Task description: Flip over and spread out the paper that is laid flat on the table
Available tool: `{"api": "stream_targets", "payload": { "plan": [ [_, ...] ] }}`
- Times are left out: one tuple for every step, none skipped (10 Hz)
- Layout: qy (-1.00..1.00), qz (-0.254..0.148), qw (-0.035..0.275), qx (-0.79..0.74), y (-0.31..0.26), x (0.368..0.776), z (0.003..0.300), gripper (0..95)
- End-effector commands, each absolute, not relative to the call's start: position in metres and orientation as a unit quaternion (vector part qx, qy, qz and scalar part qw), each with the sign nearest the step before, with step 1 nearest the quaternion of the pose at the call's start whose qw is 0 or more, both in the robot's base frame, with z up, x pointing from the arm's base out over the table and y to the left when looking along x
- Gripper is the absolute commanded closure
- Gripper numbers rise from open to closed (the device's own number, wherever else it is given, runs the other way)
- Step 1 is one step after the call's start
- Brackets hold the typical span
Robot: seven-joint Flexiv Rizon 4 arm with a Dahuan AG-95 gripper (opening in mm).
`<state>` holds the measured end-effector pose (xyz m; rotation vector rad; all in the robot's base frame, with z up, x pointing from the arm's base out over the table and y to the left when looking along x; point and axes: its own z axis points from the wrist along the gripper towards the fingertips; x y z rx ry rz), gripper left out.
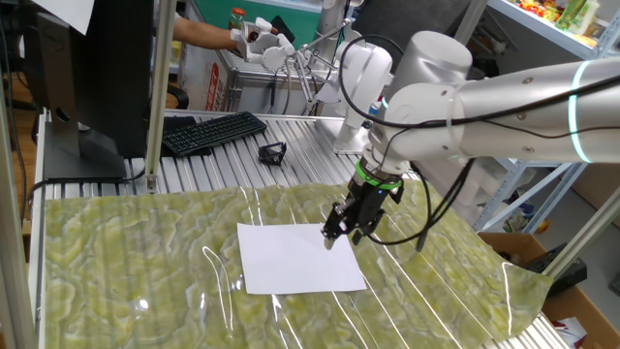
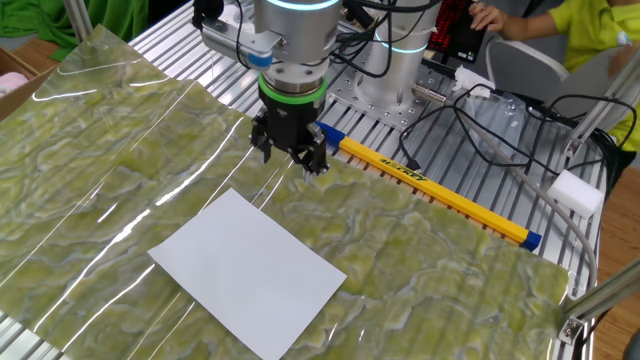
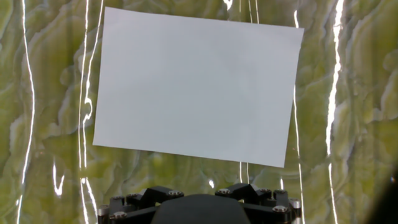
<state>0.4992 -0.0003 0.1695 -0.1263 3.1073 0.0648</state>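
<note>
Paper: your white sheet, the paper (image 1: 296, 256), lies flat and blank on the marbled part of the table (image 1: 126, 262), near that part's middle and turned askew to its edges; no print shows on the upturned face.
Writing: you can see dark lettering on the yellow bar (image 2: 440, 192) that lies along the line where the marbled surface meets the ribbed metal, but it is too small to read.
Gripper: your gripper (image 1: 341, 233) points down above the sheet's corner nearest the arm; in the other fixed view it hangs off the sheet, toward the yellow bar.
Jaws: they stand somewhat apart with nothing between them; no fingertip touches the paper.
Hand view: you get the whole sheet square-on, all four corners flat amid streaks of glare on the plastic film, with only the gripper's black base at the bottom edge and no fingertips.
One fixed view: only here do you see the black keyboard (image 1: 213, 132) and a small black object (image 1: 272, 152) on the ribbed metal at the far side of the table.
The other fixed view: only here do you see the yellow bar with its blue ends, and the loose cables (image 2: 500, 130) beyond it.
</note>
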Motion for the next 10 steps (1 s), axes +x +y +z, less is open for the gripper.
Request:
{"api": "stream_targets", "payload": {
  "plan": [
    [0.999,0.023,0.016,-0.043,0.000,0.501,0.168,95.0],
    [0.999,0.023,0.016,-0.043,0.000,0.501,0.167,95.0],
    [0.999,0.024,0.016,-0.043,0.000,0.501,0.167,95.0],
    [0.999,0.024,0.016,-0.043,0.000,0.501,0.166,95.0],
    [0.999,0.024,0.016,-0.043,0.000,0.501,0.166,95.0],
    [0.999,0.024,0.016,-0.043,0.000,0.502,0.166,95.0],
    [0.999,0.024,0.016,-0.045,-0.001,0.502,0.165,95.0],
    [0.998,0.025,0.016,-0.051,-0.002,0.502,0.163,95.0],
    [0.998,0.025,0.017,-0.057,-0.004,0.503,0.161,95.0],
    [0.998,0.027,0.017,-0.057,-0.006,0.505,0.157,95.0]
  ]
}}
